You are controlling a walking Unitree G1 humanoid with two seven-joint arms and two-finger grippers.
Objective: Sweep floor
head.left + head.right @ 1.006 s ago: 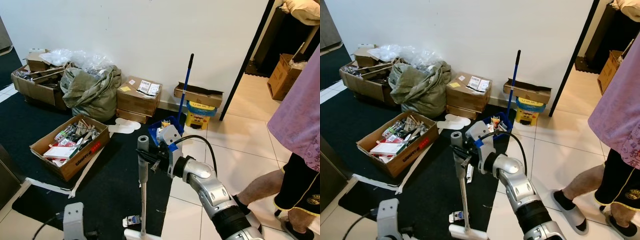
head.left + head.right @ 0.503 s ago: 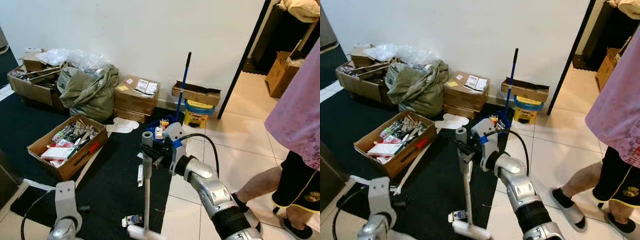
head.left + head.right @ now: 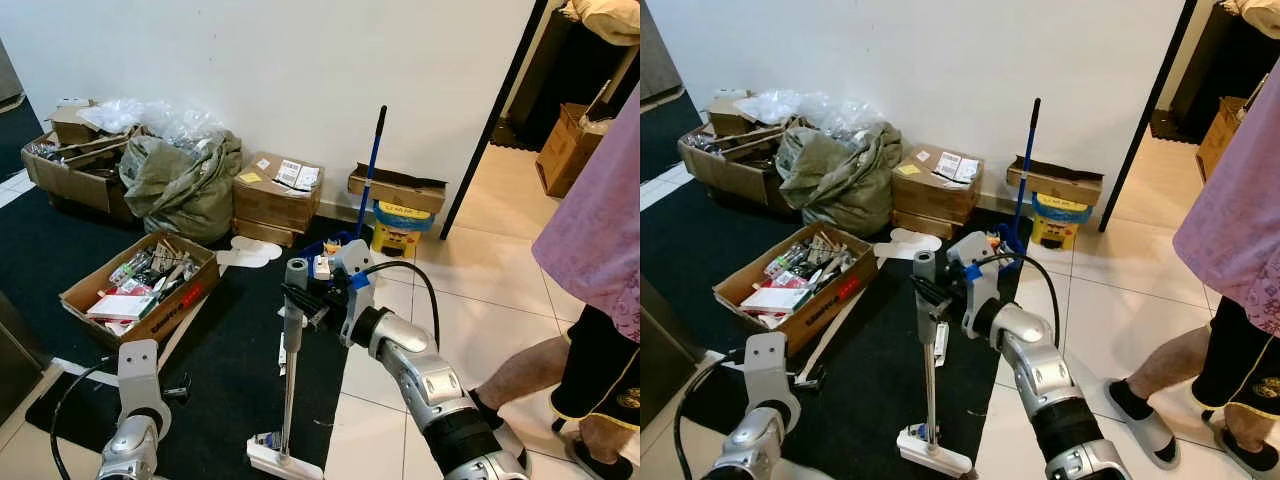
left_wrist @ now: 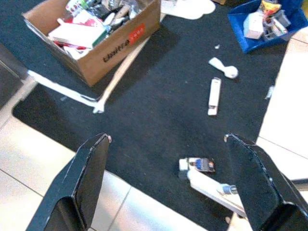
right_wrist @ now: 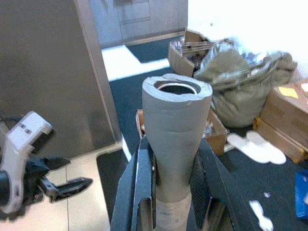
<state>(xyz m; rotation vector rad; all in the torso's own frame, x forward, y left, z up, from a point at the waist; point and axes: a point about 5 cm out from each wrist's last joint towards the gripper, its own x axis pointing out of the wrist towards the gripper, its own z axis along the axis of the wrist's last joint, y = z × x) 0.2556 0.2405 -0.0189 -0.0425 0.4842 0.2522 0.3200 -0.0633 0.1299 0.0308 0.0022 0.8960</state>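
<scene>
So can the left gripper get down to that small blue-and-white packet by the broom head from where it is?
Probably yes. The left gripper hangs open high up and to the left of the packet on the black mat, with nothing between them. The broom head lies close beside it and may get bumped.

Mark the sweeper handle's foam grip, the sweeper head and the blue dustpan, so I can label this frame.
foam grip (image 5: 176,139), right wrist view, its front face.
sweeper head (image 3: 933,451), right eye view, its white top.
blue dustpan (image 4: 255,41), left wrist view, its near wall.

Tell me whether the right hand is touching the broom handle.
Touching. In the right wrist view, the right hand has both black fingers pressed against the grey broom handle just below its top.
</scene>
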